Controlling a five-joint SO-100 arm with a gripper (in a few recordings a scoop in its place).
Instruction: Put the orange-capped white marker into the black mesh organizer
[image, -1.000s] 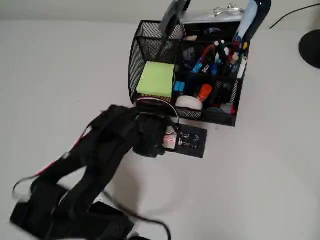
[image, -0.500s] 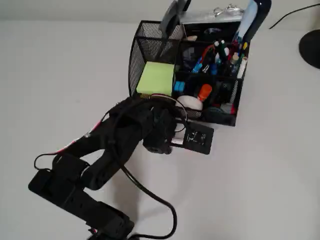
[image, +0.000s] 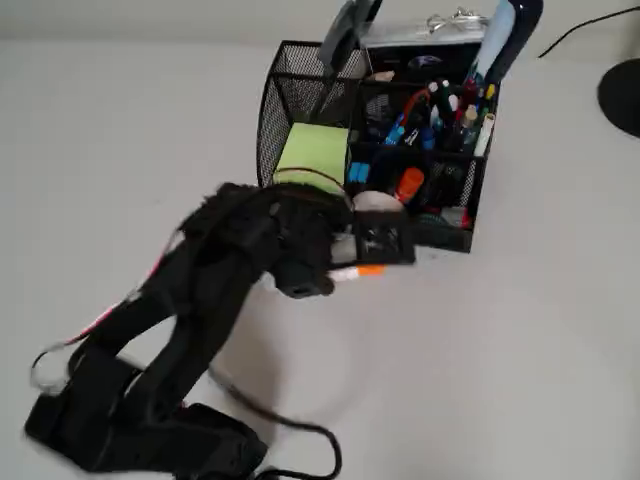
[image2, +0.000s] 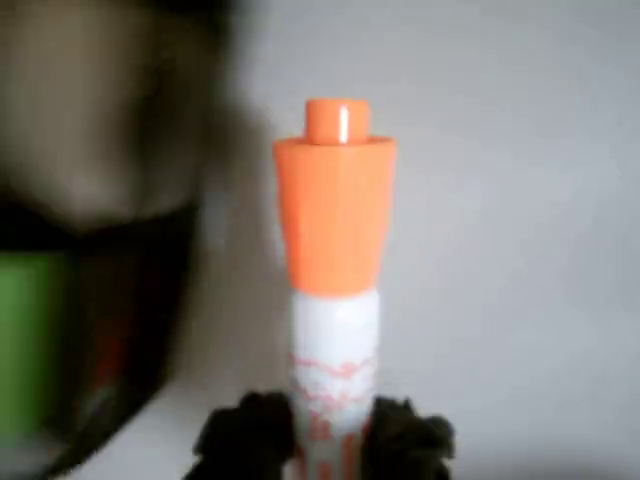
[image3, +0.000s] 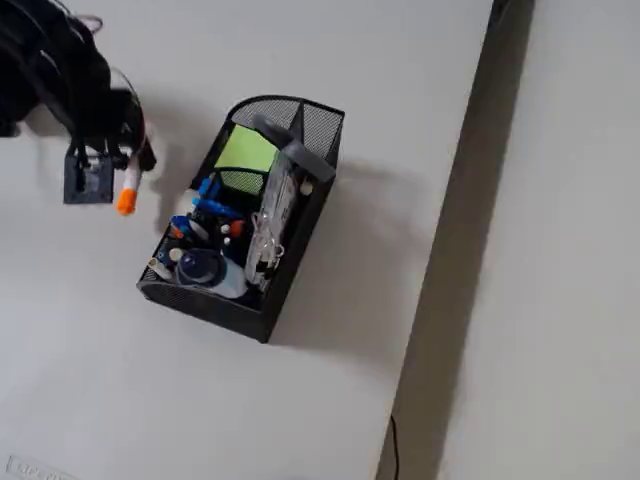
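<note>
Pincer (image2: 322, 440) grips orange-capped white marker (image2: 335, 270) — red lettering clear at wrist.

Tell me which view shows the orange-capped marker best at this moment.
The wrist view: the orange-capped marker stands close and upright, cap and red lettering plain, barrel clamped between the jaws. The overhead view shows just its orange end under the arm; the fixed view shows it small, cap pointing down beside the black mesh organizer.

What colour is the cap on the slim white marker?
Bright orange, clearest in the wrist view, on the slim white marker.
</note>
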